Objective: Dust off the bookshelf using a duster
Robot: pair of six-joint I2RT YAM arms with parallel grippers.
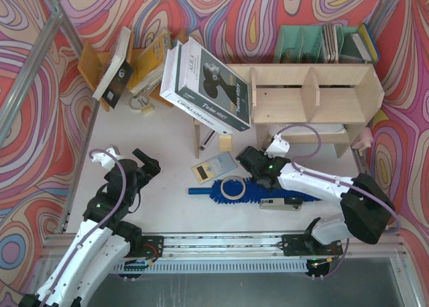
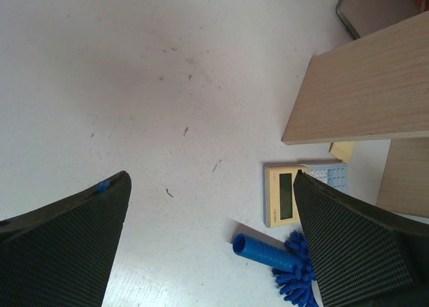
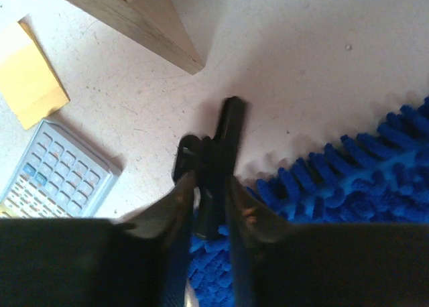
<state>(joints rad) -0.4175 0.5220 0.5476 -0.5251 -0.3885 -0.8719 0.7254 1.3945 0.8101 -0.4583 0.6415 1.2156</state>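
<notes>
Entry: my left gripper [image 2: 211,181] spread wide above tabletop [image 2: 167,86]; my right gripper [image 3: 209,183] narrow over duster [image 3: 348,176], hold uncertain; white box [image 1: 208,86] lettering unreadable.

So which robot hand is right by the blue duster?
The right gripper, down at the duster. The left gripper is farther off, wide open.

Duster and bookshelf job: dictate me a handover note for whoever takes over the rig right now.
Left gripper: open, empty, above bare table.
Right gripper: nearly closed, low over the duster; I can't tell if it grips anything.
Duster: flat on the table in front of the bookshelf, with a tape roll on it.
Done: no dusting evident.
Left: grasp the duster, lift it, wipe the bookshelf.
</notes>
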